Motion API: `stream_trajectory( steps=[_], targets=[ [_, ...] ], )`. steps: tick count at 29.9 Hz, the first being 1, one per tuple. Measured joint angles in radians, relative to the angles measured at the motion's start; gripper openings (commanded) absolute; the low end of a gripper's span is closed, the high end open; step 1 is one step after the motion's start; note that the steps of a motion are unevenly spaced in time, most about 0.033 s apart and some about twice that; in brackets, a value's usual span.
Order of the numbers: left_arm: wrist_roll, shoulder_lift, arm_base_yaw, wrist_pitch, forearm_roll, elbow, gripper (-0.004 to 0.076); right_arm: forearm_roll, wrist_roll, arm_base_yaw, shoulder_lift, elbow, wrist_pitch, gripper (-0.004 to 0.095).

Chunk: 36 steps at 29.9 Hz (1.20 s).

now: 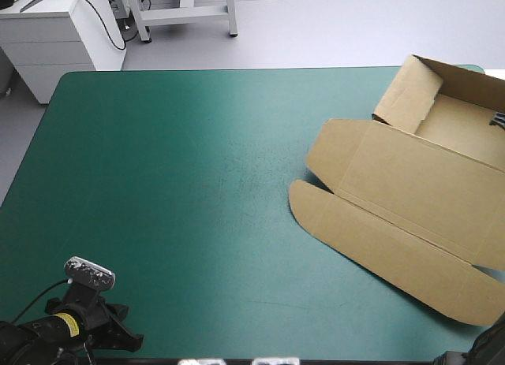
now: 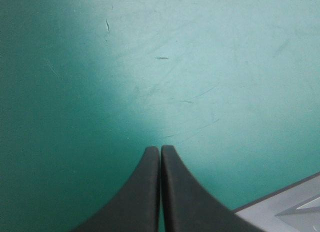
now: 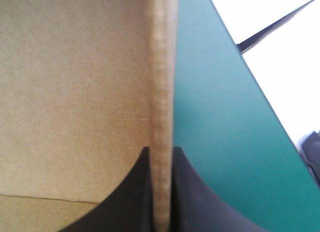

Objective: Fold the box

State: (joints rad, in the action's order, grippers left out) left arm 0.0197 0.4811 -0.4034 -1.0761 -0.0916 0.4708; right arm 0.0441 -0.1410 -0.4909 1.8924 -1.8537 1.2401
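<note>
The box [image 1: 410,184] lies on the right side of the bench [image 1: 197,184], half built. Its far part stands as an open tray near the far right corner, with raised walls. Its lid [image 1: 410,172] lies flat toward the middle, and a long flap [image 1: 379,247] with a rounded end lies nearest the front edge. The box runs off the high view on the right. In the right wrist view a wall [image 3: 161,91] of the box stands on edge and runs straight ahead from the right pincer [image 3: 161,157]. That pincer is clamped on it, all but closed, with one black finger on each face of the board. To one side of the wall lies the brown inner face of the box [image 3: 75,91], marked by a crease close to the finger. To the other side lies the teal-green cover [image 3: 220,132], with the bench's edge close by. The left pincer [image 2: 160,151] is well apart from the box, low over the near left corner of the bench. Its fingers are pressed together in one pointed arch with nothing between them. Under and ahead of it there is only bare, lightly scratched cover, and the bench's edge shows beside it. In the high view this pincer [image 1: 130,341] points along the front edge, with the wide bare cover between it and the box's flap.
</note>
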Motion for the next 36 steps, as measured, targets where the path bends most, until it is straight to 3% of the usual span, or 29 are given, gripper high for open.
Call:
stream_trajectory(
  steps=[3, 9, 13, 25, 36],
  targets=[
    [0.000, 0.000, 0.000, 0.000, 0.000, 0.000, -0.0008, 0.002, 0.001, -0.068, 0.012, 0.000, 0.000, 0.0049],
    [0.000, 0.000, 0.000, 0.000, -0.002, 0.000, -0.0008, 0.001, 0.001, -0.109, 0.048, 0.003, 0.000, 0.0366],
    [0.000, 0.000, 0.000, 0.000, -0.002, 0.000, -0.0008, -0.007, 0.009, -0.109, 0.063, 0.005, -0.001, 0.0492],
    [0.000, 0.000, 0.000, -0.003, -0.002, 0.000, -0.0008, -0.018, 0.012, -0.110, 0.039, 0.006, -0.001, 0.0498],
    [0.000, 0.000, 0.000, -0.003, -0.002, 0.000, -0.0008, -0.030, 0.029, -0.110, -0.210, 0.197, -0.001, 0.0489]
  ],
)
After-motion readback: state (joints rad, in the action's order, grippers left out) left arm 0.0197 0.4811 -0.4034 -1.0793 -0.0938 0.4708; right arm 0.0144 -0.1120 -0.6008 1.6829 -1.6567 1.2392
